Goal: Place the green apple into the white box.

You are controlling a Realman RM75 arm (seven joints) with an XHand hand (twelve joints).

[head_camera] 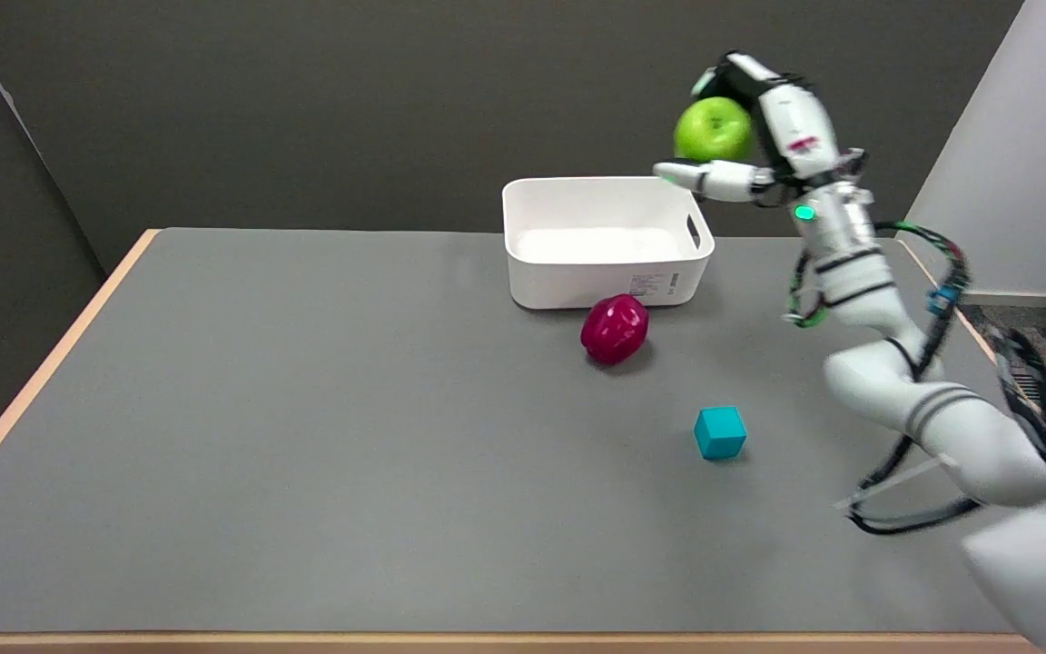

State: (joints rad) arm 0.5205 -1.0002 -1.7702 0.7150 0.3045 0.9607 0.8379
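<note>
Fingers (703, 174) wrap the green apple (713, 129): one reaches out flat beneath it, others curl over its top and back. The right hand (759, 136) holds the fruit in the air, above and just beyond the right end of the white box (607, 238), near the wall with the handle slot.

Risk, judged from this pose: the apple looks to sit over the right rim rather than over the middle of the box. Let go here and it could strike the rim and bounce out onto the desk (305, 436), rolling towards the far right edge. The hold is a cradle more than a clamp; a quick wrist turn could tip the fruit off the lower finger early.

Apple: bright green, round, smooth and glossy, stem dimple facing the camera. Slippery skin likely.

Nearby: red apple (615, 329) just in front of the box; blue cube (720, 432) well apart.
</note>
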